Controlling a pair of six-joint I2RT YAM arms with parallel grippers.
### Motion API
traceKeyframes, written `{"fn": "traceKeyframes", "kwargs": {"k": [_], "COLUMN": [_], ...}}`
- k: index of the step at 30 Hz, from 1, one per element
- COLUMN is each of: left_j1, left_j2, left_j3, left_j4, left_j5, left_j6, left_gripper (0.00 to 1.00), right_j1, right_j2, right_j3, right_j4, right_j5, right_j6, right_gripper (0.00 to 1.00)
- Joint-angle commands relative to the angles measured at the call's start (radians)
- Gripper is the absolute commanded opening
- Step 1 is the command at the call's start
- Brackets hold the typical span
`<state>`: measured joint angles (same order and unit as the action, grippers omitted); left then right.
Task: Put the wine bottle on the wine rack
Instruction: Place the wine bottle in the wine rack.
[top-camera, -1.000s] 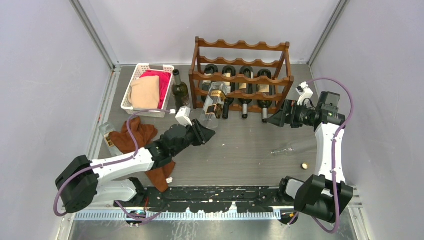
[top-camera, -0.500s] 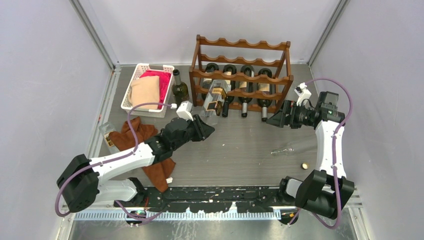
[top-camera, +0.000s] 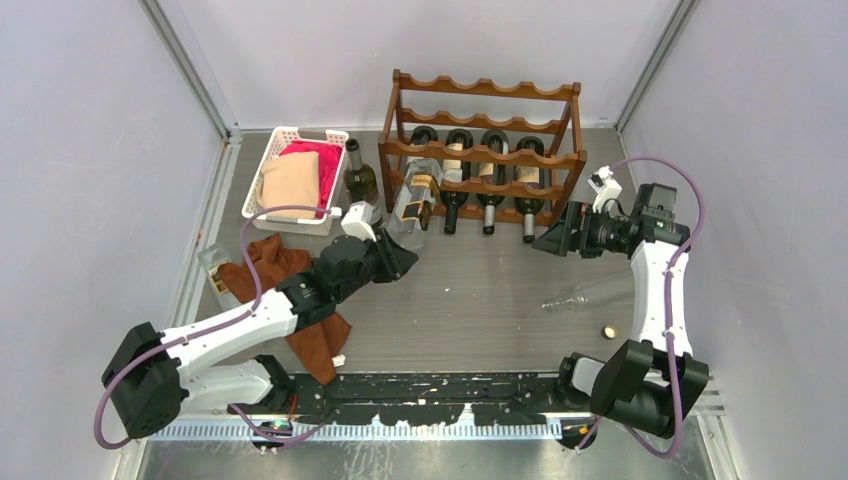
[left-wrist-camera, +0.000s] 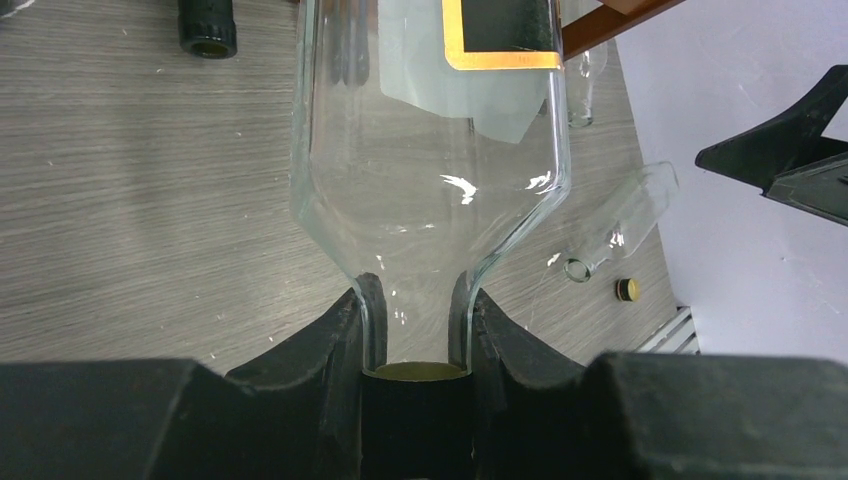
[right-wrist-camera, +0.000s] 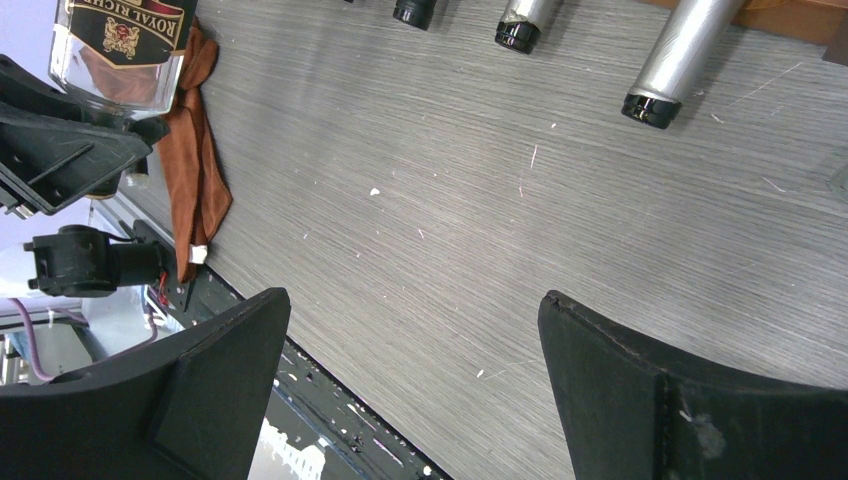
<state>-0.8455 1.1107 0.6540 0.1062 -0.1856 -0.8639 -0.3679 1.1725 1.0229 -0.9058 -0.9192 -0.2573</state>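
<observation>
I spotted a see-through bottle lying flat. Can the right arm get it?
Probably yes. The right gripper is open and empty, and the lying clear bottle rests on bare table beside that arm, with nothing on it.

Camera setup: one high fixed view and two wrist close-ups.

The top camera looks down from above and behind the arm bases over the whole grey table (top-camera: 480, 290), with the wine rack (top-camera: 470, 153) at the far side. The left wrist camera sits very close behind the neck of the clear glass bottle (left-wrist-camera: 430, 180). The right wrist camera looks down across the table. It shares that bottle and the brown cloth (right-wrist-camera: 195, 150) with the top view.
</observation>
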Motion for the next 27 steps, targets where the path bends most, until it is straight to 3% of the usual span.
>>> {"fn": "traceKeyframes", "kwargs": {"k": [1,27], "left_j1": [0.008,0.01], "left_j2": [-0.045,-0.06], "left_j3": [0.073,0.118], "left_j4": [0.256,0.151], "left_j5": [-0.06,-0.11], "left_j6": [0.072,0.169], "left_gripper": [0.0,0.0], "right_j1": [-0.003,-0.002], "right_j2": [-0.011,-0.014], "right_j3": [0.043,0.04], "right_j4": [0.01,0.014], "right_j5": [-0.023,-0.02], "right_j6": [-0.013,-0.011], "right_gripper": [1.0,1.0]}}
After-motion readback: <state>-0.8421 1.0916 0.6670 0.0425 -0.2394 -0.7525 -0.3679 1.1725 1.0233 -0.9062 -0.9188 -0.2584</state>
